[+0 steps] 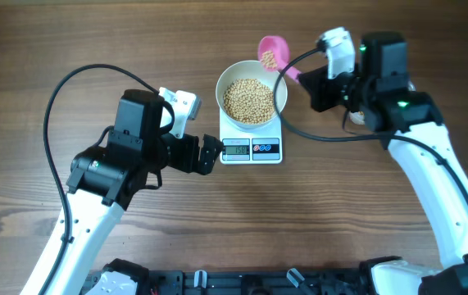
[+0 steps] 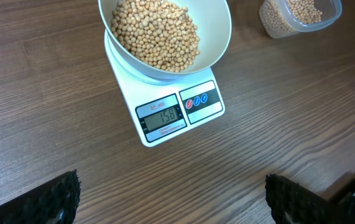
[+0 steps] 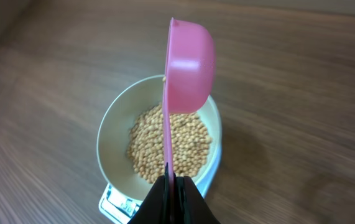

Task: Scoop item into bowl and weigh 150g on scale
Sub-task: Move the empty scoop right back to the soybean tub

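Heads-up on what's tough to see. The scale (image 1: 251, 149) is mostly buried under the bowl (image 1: 224, 82), so only its front strip sticks out. On the display (image 2: 163, 116) I get a one, a five and then a last digit I can't pin down. The clear plastic tub (image 2: 270, 25) shows from the left wrist, chopped off by the top edge, and partly from overhead, behind the right arm. From the right wrist the pink scoop (image 3: 189, 68) is turned edge-on, so you only see its back, and its handle disappears into the fingers (image 3: 196, 208).

Containers: the white bowl sits on the scale with a good heap of beans (image 1: 248, 100) across the bottom. The tub has beans in it too, off to the side of the scale on the table (image 1: 340, 213). From overhead the scoop has a few beans in it and sits just past the bowl's far-right rim; I can't tell if it touches the rim.

Jaws: the right gripper (image 3: 174, 193) is pinched tight together on the scoop's handle, holding it up near the bowl. The left gripper (image 1: 209, 154) is spread wide with nothing in it, hanging just beside the scale's left side. From its own camera the fingertips (image 2: 53, 199) only poke in at the bottom corners, well apart.
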{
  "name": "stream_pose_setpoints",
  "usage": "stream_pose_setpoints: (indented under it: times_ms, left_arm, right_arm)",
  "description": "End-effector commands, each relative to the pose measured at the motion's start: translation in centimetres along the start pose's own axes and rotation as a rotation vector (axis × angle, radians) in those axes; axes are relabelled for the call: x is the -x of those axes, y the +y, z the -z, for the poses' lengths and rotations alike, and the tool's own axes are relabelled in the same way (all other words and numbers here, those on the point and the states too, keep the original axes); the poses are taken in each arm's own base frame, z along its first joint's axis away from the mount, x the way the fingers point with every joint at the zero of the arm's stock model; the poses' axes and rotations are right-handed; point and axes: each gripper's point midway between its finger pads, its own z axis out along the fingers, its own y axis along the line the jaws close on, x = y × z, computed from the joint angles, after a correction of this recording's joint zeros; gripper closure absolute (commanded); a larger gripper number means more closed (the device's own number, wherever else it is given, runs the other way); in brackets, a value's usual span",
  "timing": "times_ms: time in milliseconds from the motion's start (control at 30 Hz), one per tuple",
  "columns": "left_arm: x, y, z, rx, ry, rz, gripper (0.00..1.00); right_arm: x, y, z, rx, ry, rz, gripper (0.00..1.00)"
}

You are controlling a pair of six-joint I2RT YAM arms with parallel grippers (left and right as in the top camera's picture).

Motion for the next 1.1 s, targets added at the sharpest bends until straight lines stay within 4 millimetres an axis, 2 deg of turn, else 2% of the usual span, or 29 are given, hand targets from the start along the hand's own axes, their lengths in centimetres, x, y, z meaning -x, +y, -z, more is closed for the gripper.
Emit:
stream_pose_setpoints:
  times_ms: [0,167,367,533,667,700,800,933,1067]
  left_arm:
    - [0.1,0.0,0.2,-0.006,-0.007,0.008,0.0]
    - [0.1,0.0,0.2,-0.006,-0.007,0.008,0.0]
    - [0.1,0.0,0.2,-0.006,-0.007,0.008,0.0]
    - [0.1,0.0,0.2,-0.006,-0.007,0.008,0.0]
    - [0.1,0.0,0.2,-0.006,-0.007,0.008,0.0]
    - [0.1,0.0,0.2,-0.006,-0.007,0.008,0.0]
    - [0.1,0.0,0.2,-0.006,-0.007,0.008,0.0]
    - [0.1,0.0,0.2,-0.006,-0.007,0.008,0.0]
    - [0.1,0.0,0.2,-0.006,-0.007,0.008,0.0]
  right_arm:
    - [1.3,-0.6,2.1,0.02,-0.061,-0.048,0.96]
    - [1.8,-3.8,4.7,-0.032,-0.111,-0.144,0.96]
    - [2.2,-6.6,8.5,-0.007,-0.181,-0.229,0.96]
    - [-0.5,-9.8,10.6,-0.044,-0.145,-0.398,0.96]
    - [-2.3,-11.6,11.9,-0.095,-0.117,-0.386,0.96]
    - [-2.7,-12.5,12.6,-0.123,-0.121,-0.392,0.96]
    - [-3.2,-14.1,13.6,-0.17,-0.135,-0.423,0.96]
    - [-5.5,-16.9,15.0,-0.329,-0.078,-0.425,0.96]
    - [-7.2,-18.7,15.9,-0.46,-0.004,-0.387,0.96]
